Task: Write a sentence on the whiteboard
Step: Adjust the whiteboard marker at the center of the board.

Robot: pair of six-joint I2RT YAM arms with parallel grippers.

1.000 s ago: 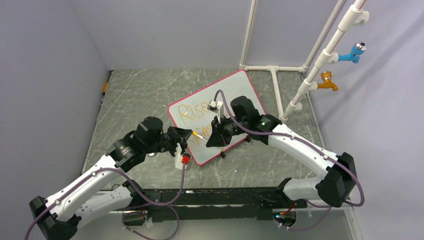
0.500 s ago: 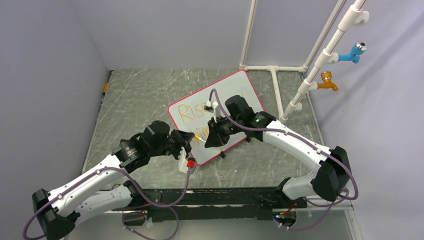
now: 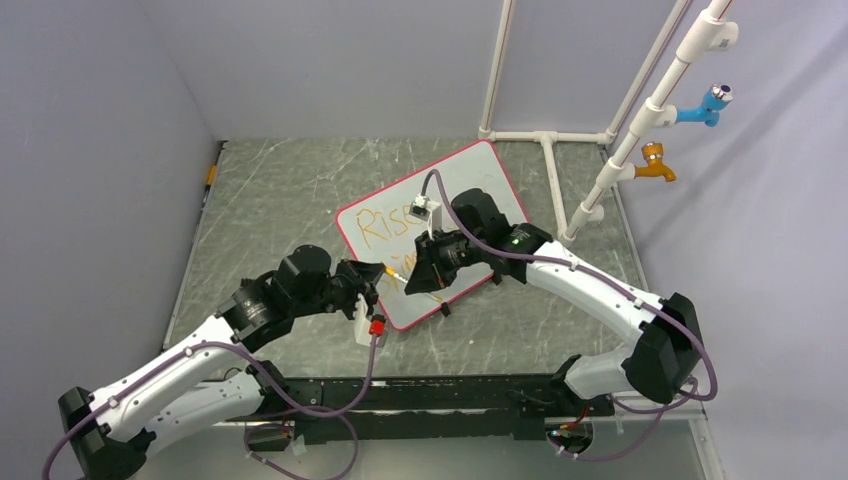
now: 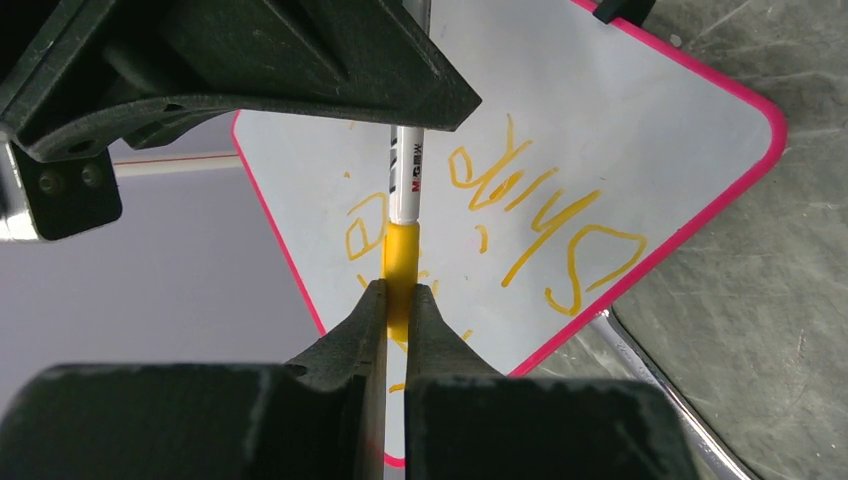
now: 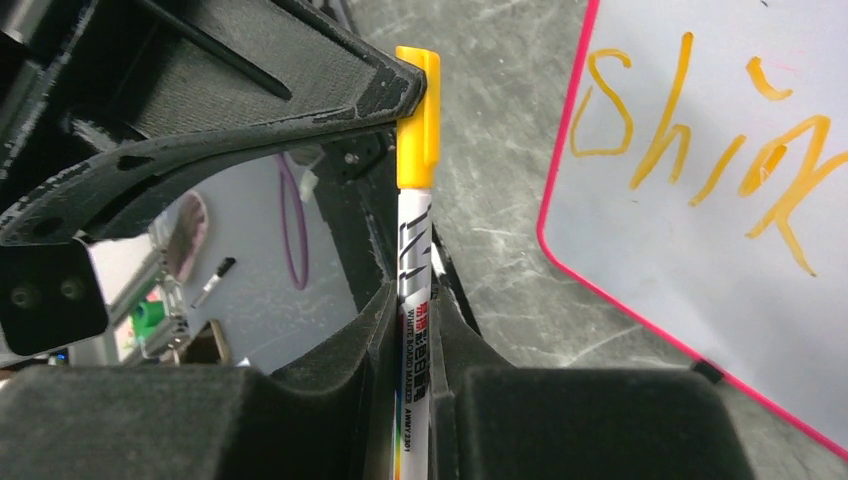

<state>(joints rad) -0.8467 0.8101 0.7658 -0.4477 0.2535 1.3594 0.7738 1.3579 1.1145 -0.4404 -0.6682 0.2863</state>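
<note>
The whiteboard, white with a pink rim, lies tilted on the grey table. The sentence shows in orange, "Rise" above a second row partly hidden by the arms. "Shin" reads plainly in the right wrist view. A white marker with a yellow cap spans the gap between both grippers. My left gripper is shut on the yellow cap. My right gripper is shut on the marker's white barrel. The two grippers meet over the board's lower left part, left gripper facing right gripper.
A white pipe frame rises at the back right, carrying a blue tap and an orange tap. Its base pipe lies on the table beside the board. Grey walls close the left and back sides. A black clip foot sits on the board's near edge.
The right gripper has shifted a little to the left and the left arm has edged in, so the grippers stand closer together. Both grips on the marker are unchanged.
</note>
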